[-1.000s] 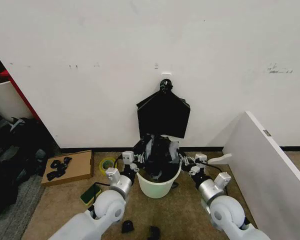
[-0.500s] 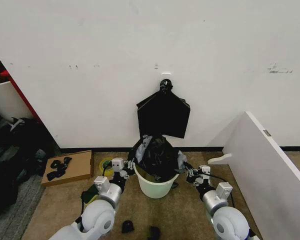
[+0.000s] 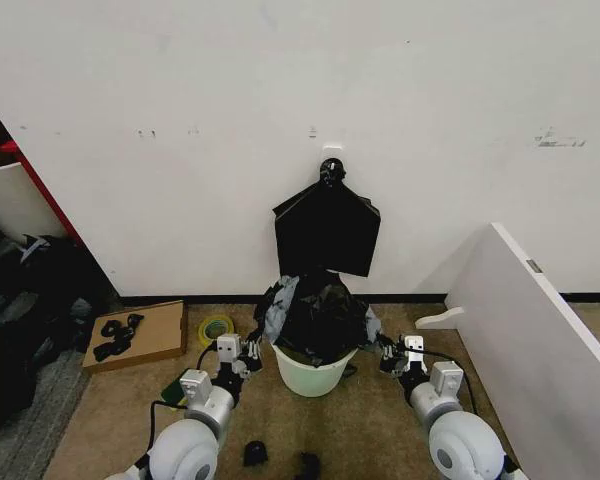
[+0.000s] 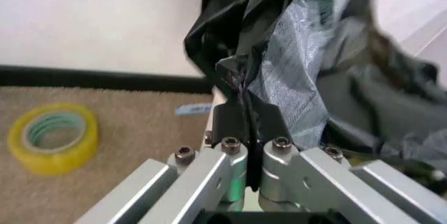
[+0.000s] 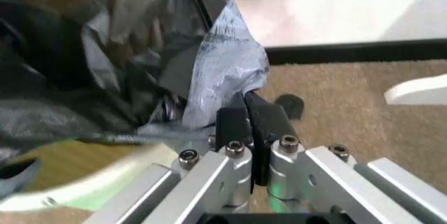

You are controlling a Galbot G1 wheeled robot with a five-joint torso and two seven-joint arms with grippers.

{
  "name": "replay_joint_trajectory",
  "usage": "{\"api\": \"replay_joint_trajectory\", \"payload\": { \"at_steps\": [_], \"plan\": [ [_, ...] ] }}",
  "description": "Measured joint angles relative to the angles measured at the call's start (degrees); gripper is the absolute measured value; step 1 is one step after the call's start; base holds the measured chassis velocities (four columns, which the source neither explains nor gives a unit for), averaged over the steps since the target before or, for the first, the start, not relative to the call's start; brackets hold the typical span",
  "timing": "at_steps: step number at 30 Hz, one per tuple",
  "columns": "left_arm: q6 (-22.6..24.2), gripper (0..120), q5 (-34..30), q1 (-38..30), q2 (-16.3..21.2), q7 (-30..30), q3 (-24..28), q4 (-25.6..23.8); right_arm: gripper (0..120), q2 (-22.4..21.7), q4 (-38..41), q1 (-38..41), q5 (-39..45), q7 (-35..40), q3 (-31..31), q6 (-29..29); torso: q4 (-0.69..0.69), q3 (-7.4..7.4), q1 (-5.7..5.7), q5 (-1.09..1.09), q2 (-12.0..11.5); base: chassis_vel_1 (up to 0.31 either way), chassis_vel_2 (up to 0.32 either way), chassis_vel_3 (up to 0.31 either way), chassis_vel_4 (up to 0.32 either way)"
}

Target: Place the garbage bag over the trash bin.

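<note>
Nearest, the left gripper point(image 3: 248, 358) sits at nine o'clock of the trash bin point(image 3: 314, 375), fingers pressed together, pinching the garbage bag point(image 3: 315, 315) edge. The right gripper point(image 3: 384, 352) at three o'clock pinches the opposite edge likewise. The bag is bunched over the bin's mouth. Beyond, at twelve o'clock, a flat black bundle point(image 3: 326, 233) hangs on the wall.

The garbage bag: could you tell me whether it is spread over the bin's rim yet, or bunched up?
Bunched up. The garbage bag mounds above the trash bin, whose wall shows bare, while the left gripper and right gripper pinch its edges.
</note>
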Motion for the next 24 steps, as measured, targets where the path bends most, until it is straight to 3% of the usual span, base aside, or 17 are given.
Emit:
{"api": "replay_joint_trajectory", "payload": {
  "at_steps": [12,24],
  "plan": [
    [6.3,0,-2.5,0.6,2.7,-1.9,-1.0,-2.3,0,-1.6,-0.4,-0.2,-2.2,-0.6,-0.9,-4.3,0.00,0.00,0.00,0.01,0.0,0.000,0.000,0.000,0.000],
    [11.9,0,-5.9,3.7,5.5,-4.2,-4.1,-8.6,0,-3.9,2.2,-1.7,-2.7,-1.1,-0.9,-9.2,0.00,0.00,0.00,0.00,0.0,0.000,0.000,0.000,0.000]
  ]
}}
